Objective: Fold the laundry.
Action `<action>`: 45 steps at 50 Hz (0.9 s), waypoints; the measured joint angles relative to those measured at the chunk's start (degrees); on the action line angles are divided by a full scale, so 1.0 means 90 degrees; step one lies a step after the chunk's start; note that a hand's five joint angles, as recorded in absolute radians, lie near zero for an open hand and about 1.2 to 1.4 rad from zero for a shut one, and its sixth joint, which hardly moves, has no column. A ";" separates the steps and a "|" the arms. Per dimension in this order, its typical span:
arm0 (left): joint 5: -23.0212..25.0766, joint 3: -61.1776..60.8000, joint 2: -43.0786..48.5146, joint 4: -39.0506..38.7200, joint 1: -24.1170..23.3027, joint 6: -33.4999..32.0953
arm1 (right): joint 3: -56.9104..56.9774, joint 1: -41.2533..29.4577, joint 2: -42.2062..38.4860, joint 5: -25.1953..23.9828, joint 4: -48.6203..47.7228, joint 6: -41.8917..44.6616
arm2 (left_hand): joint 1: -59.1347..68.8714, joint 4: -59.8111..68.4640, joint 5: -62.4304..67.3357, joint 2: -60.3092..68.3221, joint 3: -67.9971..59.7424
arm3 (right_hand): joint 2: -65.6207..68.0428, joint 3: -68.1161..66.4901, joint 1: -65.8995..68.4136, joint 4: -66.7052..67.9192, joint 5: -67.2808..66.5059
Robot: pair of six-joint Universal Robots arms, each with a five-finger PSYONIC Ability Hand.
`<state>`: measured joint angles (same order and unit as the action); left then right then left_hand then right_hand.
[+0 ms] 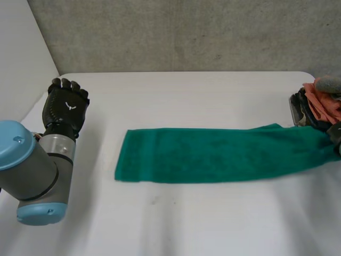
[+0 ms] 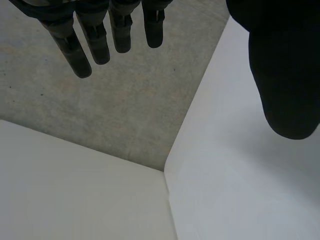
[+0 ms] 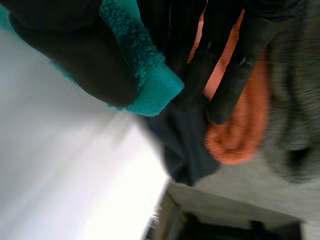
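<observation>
Left hand (image 1: 65, 106) hangs straight-fingered; right hand (image 3: 70, 55) apparently pinches green towel (image 1: 213, 154).

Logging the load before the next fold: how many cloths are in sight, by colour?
green towel: 1
orange cloth: 1
grey cloth: 1
dark blue cloth: 1
Total: 4

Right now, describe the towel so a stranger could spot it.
On the white table, a long towel lies across the middle, one end pinched by the right robot hand. Unlike the orange and grey clothes heaped there, it is green.
</observation>
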<state>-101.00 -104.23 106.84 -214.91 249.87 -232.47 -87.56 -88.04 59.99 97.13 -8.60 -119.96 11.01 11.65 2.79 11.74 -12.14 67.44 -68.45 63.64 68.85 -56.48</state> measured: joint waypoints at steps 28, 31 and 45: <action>0.0030 -0.0212 -0.0657 0.0537 0.0022 0.0508 | 0.1149 -0.5147 -0.1813 -0.3666 -0.3360 -0.0571 | 0.0000 0.0000 0.0000 0.0000 0.0000 | -0.1304 0.1370 -0.0951 -0.1396 0.1177; 0.0032 -0.0155 -0.0615 0.0525 -0.0100 0.0505 | 0.1133 -0.5191 -0.1901 -0.3571 -0.3294 -0.0715 | 0.0000 0.0000 0.0000 0.0000 0.0000 | -0.4012 0.3852 -0.3586 -0.3874 0.3801; 0.0000 0.0539 -0.0232 0.0507 -0.0994 0.0498 | 0.0140 -0.4066 -0.0074 -0.2176 -0.1571 -0.3382 | 0.0000 0.0000 0.0000 0.0000 0.0000 | -0.6088 0.6221 -0.5548 -0.6225 0.5948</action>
<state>-100.99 -99.37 104.75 -210.35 240.92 -227.99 -86.30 -124.64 59.33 77.54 -22.73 -150.40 11.01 11.65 2.79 11.74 -12.14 12.64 -12.47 13.72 12.82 -2.95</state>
